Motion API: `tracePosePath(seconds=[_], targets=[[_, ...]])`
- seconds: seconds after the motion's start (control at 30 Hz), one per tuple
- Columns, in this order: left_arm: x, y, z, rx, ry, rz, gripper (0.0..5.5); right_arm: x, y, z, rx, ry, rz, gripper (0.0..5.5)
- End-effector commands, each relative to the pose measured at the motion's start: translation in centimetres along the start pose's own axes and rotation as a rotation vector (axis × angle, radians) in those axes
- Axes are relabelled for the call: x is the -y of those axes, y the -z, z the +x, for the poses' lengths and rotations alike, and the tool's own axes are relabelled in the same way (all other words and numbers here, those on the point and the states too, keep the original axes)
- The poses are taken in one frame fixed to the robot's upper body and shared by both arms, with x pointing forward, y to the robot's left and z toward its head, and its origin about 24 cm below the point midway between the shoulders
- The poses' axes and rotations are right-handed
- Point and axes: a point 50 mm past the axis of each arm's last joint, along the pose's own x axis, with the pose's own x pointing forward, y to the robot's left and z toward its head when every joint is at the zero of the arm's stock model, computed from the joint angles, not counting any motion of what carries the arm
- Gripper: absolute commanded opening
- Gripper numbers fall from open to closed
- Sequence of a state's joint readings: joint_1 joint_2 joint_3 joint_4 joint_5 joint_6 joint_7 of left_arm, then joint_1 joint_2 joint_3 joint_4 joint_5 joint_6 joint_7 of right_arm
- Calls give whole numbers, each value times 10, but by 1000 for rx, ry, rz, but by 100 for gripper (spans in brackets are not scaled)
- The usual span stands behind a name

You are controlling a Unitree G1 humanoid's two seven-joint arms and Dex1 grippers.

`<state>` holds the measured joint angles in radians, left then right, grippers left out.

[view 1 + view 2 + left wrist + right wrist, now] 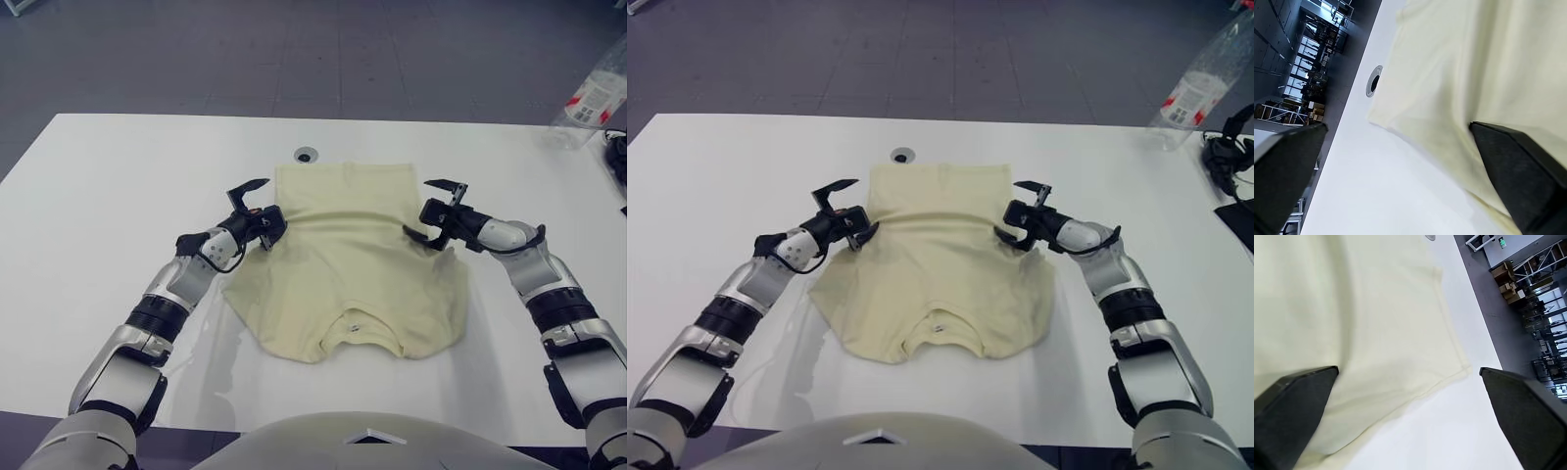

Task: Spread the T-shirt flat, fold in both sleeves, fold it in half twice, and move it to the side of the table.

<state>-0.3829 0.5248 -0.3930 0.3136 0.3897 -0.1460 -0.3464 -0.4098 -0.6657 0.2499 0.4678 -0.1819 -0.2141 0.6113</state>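
Pale-yellow knit cloth, soft and faintly creased, makes up the T-shirt (353,274), which lies on the smooth white table (118,196) directly between the two grippers. Its long axis runs straight away from the robot, collar at the near end and hem at the far end, so it crosses the line joining the jaws roughly at a right angle. The left gripper (261,210) sits at the shirt's left edge and the right gripper (435,211) at its right edge, nearer the hem than the collar; neither arm is clearly nearer. Both pairs of jaws stand wide apart and hold nothing. In each wrist view one black, wedge-shaped finger is over cloth and the other over bare tabletop, with the shirt's side edge running through the gap. The body looks narrower beyond the jaws and wider toward the collar. Judging by this, the next fold calls for a pinch on each side edge. A round cable port (307,154) lies just beyond the left jaws.
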Motion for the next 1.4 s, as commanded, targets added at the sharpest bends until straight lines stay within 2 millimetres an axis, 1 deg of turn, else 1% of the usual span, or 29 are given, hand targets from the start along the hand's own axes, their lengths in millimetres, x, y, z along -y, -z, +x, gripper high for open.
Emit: tracePosePath(seconds=[0.03, 0.1, 0.2, 0.3, 0.37, 0.43, 0.53, 0.6, 0.67, 0.8, 0.9, 1.0, 1.1, 1.2, 1.3, 1.4], targets=[[-12, -15, -12, 53, -24, -29, 540, 15, -12, -29, 79, 51, 102, 539], [-19, -20, -20, 64, -36, -30, 540, 24, -15, -44, 102, 84, 136, 539], [-26, -24, -32, 64, -51, -35, 540, 35, -9, -60, 64, 144, 141, 539], [-35, -23, -44, 46, -89, -28, 540, 38, -4, -74, 38, 179, 147, 539], [-41, -23, -50, 37, -113, -16, 540, 36, -2, -86, 31, 184, 161, 539], [-45, -25, -58, 37, -127, -21, 540, 28, -2, -100, 22, 135, 164, 539], [-44, -20, -70, 8, -111, -39, 540, 6, 5, -113, -46, 19, 150, 539], [-38, -12, -75, -13, -72, -82, 540, -12, 13, -114, -106, -67, 143, 539], [-31, -11, -75, 18, -22, -168, 540, -26, 19, -113, -144, -128, 139, 539], [-32, -5, -78, 10, -30, -203, 540, -46, 32, -99, -243, -286, 83, 539], [-32, -5, -81, 17, -48, -230, 540, -49, 38, -88, -267, -325, 53, 539], [-30, -4, -82, 12, -38, -230, 540, -47, 42, -92, -297, -342, 21, 539], [-29, -4, -83, 7, -33, -222, 540, -45, 39, -108, -315, -382, 11, 539], [-28, -1, -86, -19, -30, -197, 540, -39, 32, -123, -325, -417, 1, 539], [-24, 3, -90, -47, 2, -174, 540, -29, 21, -133, -320, -417, 7, 539], [-22, 5, -92, -60, 21, -157, 540, -24, 3, -142, -284, -418, 53, 539]])
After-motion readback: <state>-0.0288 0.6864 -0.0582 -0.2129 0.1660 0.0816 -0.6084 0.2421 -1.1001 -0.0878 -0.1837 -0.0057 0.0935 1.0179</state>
